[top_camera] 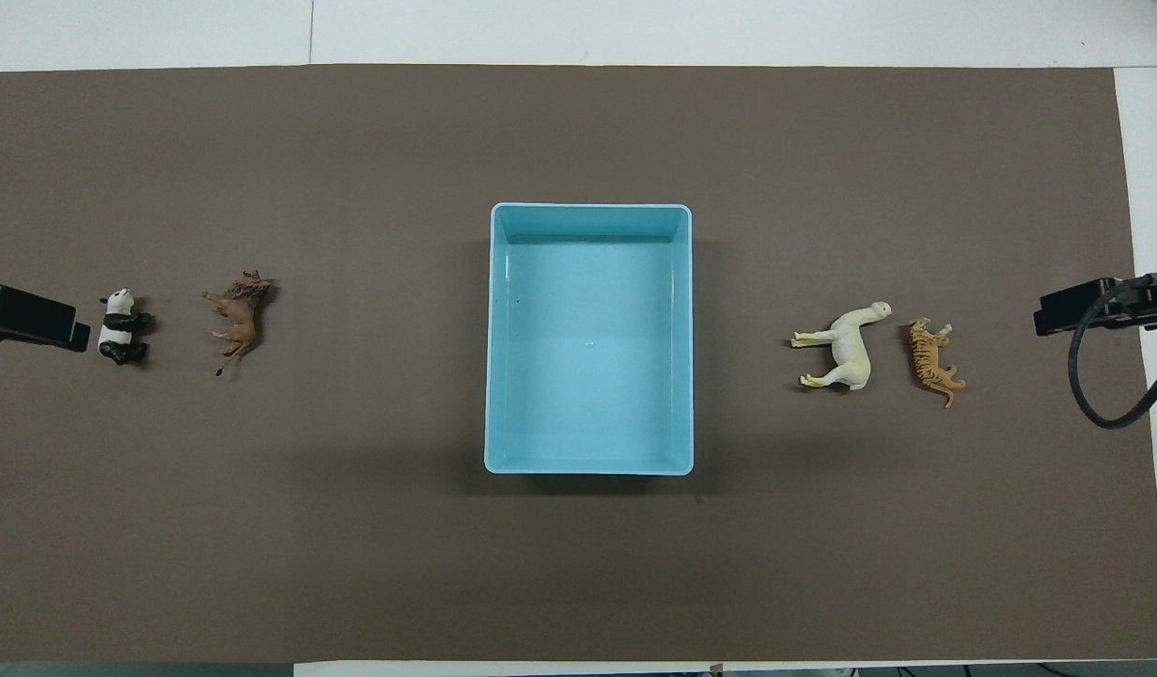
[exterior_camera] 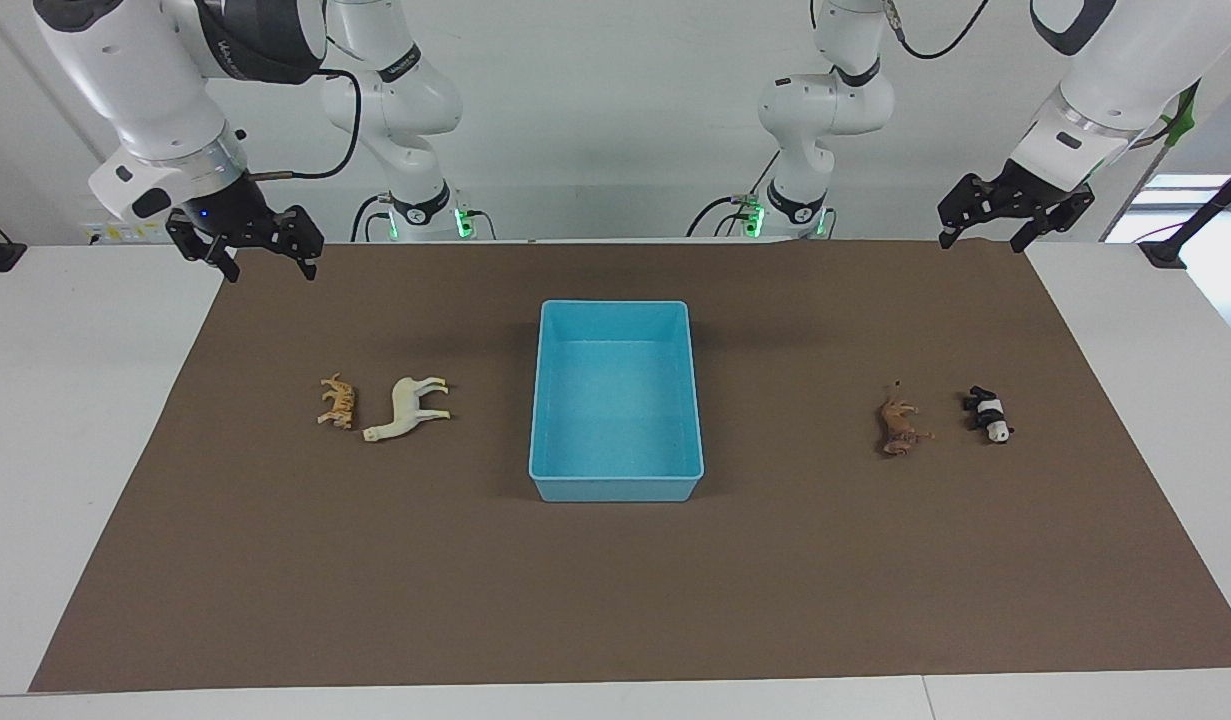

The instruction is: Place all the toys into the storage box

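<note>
Both grippers are hanging raised with jaws spread, nothing lying directly under them. Below and inward of the right gripper [exterior_camera: 266,255], the tiger [exterior_camera: 338,402] and cream animal [exterior_camera: 409,408] are lying just beside each other, leaving scant finger room between. Inward of the left gripper [exterior_camera: 987,228], the panda [exterior_camera: 988,414] and brown animal [exterior_camera: 899,426] are lying apart. The storage box [exterior_camera: 616,488] walls are standing low, its interior unobstructed from above.

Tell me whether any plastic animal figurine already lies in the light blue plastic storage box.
No, the light blue plastic storage box holds nothing.
</note>
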